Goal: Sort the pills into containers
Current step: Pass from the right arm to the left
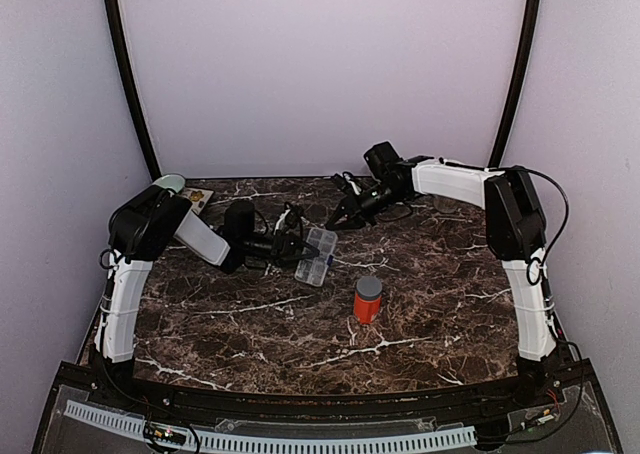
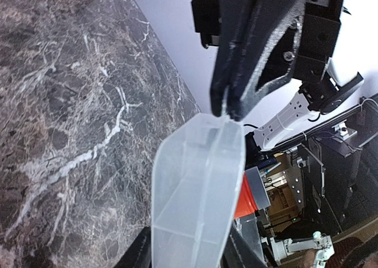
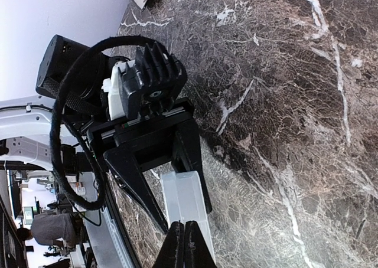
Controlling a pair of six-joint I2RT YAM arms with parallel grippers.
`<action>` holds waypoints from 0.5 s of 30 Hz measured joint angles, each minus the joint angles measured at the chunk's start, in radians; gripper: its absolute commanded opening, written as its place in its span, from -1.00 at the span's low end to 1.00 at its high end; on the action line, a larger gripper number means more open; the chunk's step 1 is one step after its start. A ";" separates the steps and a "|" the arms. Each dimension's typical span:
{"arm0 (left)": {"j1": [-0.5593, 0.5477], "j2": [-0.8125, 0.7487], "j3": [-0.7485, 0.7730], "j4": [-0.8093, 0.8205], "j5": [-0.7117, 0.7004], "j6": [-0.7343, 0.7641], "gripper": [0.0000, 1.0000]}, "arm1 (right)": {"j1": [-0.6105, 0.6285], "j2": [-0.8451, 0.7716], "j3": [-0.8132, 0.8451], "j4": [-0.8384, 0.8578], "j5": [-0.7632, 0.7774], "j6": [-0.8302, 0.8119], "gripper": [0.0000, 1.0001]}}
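The containers are one clear compartment box [image 1: 318,254] held up off the marble just left of centre. My left gripper [image 1: 298,248] reaches in from the left, and its two fingers press against the box's long sides [image 2: 195,185]. My right gripper [image 1: 333,221] comes in from the back right, shut, with its closed tips [image 2: 227,113] touching the box's far end. In the right wrist view the same tips [image 3: 184,244] sit over the end of the box [image 3: 186,197], with the left gripper [image 3: 184,216] straddling it. No pills show in any view.
An orange bottle with a grey cap [image 1: 367,300] stands upright in front of the box, to its right. A pale bowl [image 1: 170,182] and a small printed card [image 1: 197,197] lie at the back left corner. The wall runs close behind.
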 measured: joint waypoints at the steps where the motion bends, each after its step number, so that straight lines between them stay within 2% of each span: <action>1: 0.000 0.000 0.000 0.017 0.005 -0.015 -0.38 | 0.000 0.002 0.003 0.000 0.000 0.001 -0.90; 2: 0.000 0.000 -0.001 0.038 0.010 -0.034 -0.43 | 0.000 0.002 0.005 0.001 0.002 0.003 -0.81; 3: 0.000 0.000 -0.001 0.053 0.012 -0.052 -0.57 | 0.000 0.002 0.006 0.000 0.002 0.008 -0.62; 5: 0.000 0.000 -0.002 0.098 0.016 -0.091 -0.71 | -0.001 0.002 0.008 0.006 0.006 0.013 -0.37; 7: 0.000 0.000 -0.003 0.148 0.016 -0.135 -0.76 | -0.002 0.002 0.005 0.021 0.010 0.022 -0.20; 11: 0.000 0.003 -0.008 0.260 0.015 -0.259 -0.79 | -0.004 -0.018 -0.020 0.055 0.014 0.051 -0.03; 15: 0.000 0.004 -0.008 0.343 0.011 -0.352 -0.80 | -0.007 -0.064 -0.064 0.085 0.025 0.080 0.04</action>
